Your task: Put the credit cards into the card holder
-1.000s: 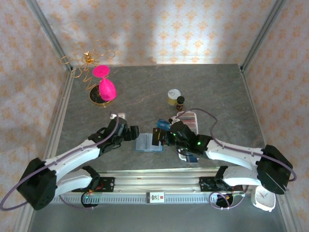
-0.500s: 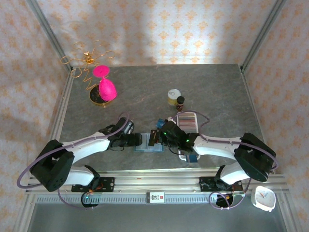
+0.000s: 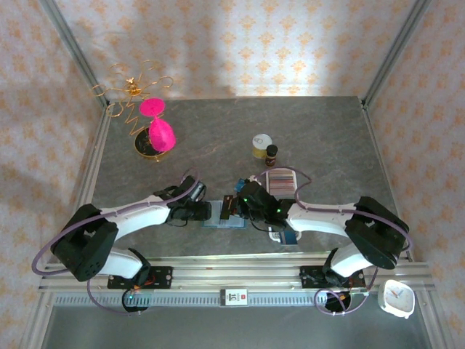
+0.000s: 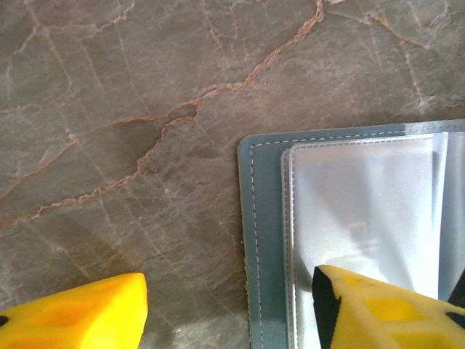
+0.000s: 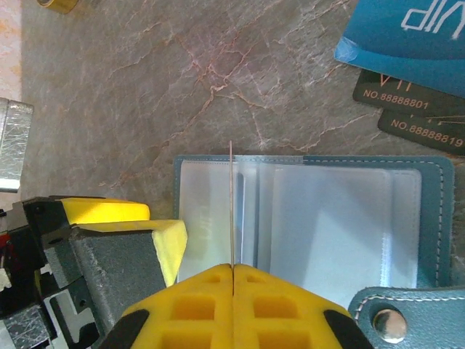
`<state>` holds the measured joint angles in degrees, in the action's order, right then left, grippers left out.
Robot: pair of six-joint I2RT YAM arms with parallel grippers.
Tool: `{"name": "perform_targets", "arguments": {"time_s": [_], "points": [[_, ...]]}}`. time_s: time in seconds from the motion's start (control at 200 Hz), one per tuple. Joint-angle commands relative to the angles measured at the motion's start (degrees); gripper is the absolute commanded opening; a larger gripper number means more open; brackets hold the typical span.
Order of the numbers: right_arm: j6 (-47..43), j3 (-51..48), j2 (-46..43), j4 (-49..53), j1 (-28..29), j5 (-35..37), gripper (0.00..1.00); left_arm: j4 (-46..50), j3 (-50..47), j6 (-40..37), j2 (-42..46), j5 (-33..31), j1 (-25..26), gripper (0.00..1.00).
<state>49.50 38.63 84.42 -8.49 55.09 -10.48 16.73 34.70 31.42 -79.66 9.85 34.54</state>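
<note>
As the right gripper (image 5: 232, 270) presses its yellow jaws together on a thin plastic credit card (image 5: 231, 196) seen edge-on, the card stands upright over the open teal-blue stitched card holder (image 5: 341, 218), above the fold of its clear sleeves. The left gripper (image 4: 229, 309), jaws spread wide, has one finger (image 4: 378, 309) over the sleeve at the holder's left leaf and the other off the holder's edge, above the grey marbled tabletop (image 4: 109, 109). The step in hand looks to be finding a sleeve mouth. That probably means tipping the card flatter, leading with one corner and sliding slowly while the left finger pins the leaf. Beyond the holder's far side lie a bright blue card (image 5: 407, 36) and dark numbered cards (image 5: 414, 109). A long white slotted tray (image 3: 281, 179) sits to the holder's right.
</note>
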Motion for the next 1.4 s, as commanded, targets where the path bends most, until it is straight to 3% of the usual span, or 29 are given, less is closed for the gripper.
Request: {"name": "perform_targets", "arguments": {"time_s": [0.0,0.34,0.791,1.111,1.391], "points": [[0.25,1.53,1.30,-1.00,0.35,0.23,0.00,-0.32,0.08,-0.04,-2.94,6.17,2.47,0.60],[0.98,0.72,2.43,-1.67,0.59,-1.10,0.00,-1.88,-0.25,0.66,-2.91,8.00,3.06,0.58],[2.21,0.01,-1.23,2.36,0.41,4.80,0.00,-2.70,-0.06,1.83,0.09,7.01,3.01,0.58],[2.17,-1.41,-1.44,-0.91,-0.16,2.32,0.00,-6.05,-1.06,4.80,0.57,9.46,3.05,0.54],[2.45,-2.50,-1.56,-0.14,-0.16,2.88,0.00,-2.43,-0.68,2.51,-1.76,4.14,3.07,0.52]]}}
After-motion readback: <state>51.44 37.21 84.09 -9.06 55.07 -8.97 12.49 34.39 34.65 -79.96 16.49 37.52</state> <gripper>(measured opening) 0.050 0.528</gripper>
